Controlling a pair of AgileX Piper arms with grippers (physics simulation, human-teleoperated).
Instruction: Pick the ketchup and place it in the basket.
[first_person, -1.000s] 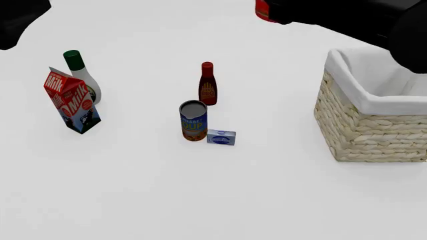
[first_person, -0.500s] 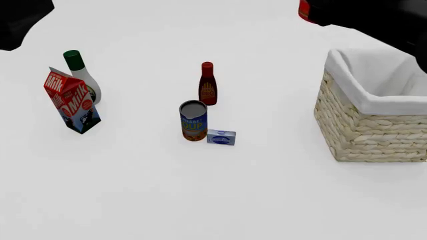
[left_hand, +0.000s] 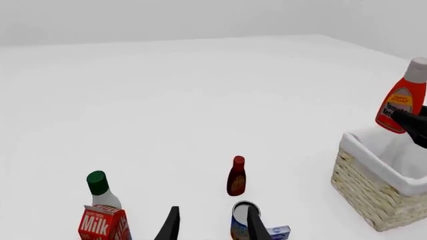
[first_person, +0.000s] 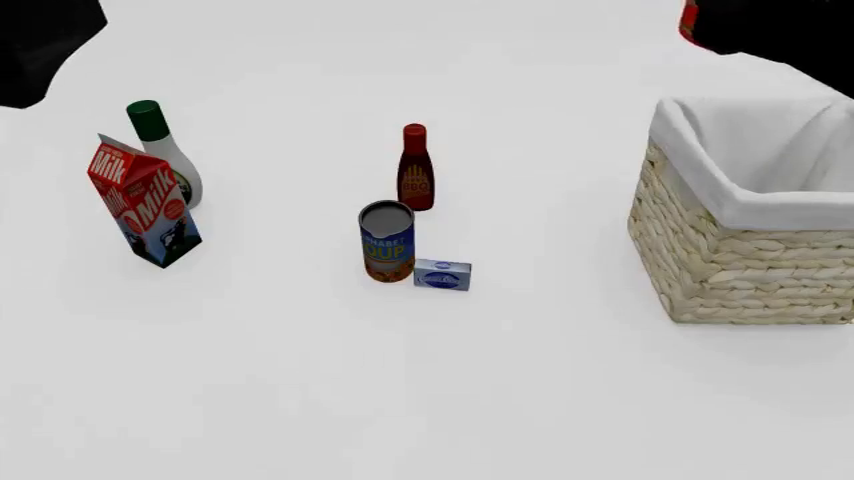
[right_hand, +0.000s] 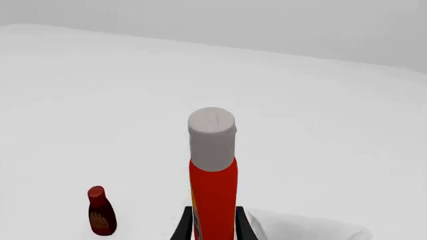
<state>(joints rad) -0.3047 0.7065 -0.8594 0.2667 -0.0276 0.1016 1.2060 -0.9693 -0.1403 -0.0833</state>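
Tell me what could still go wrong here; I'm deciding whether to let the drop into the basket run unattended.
1. The right pincer grips the orange-red ketchup squeeze bottle with white cap near its base, so the tall bottle might tilt or slip.
2. In the left wrist view it hangs near the edge of the pale woven wicker basket with white cloth lining; released now, it may catch the rim and fall outside.

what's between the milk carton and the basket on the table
In the front view, the soup can and small blue box stand between the milk carton and the basket.
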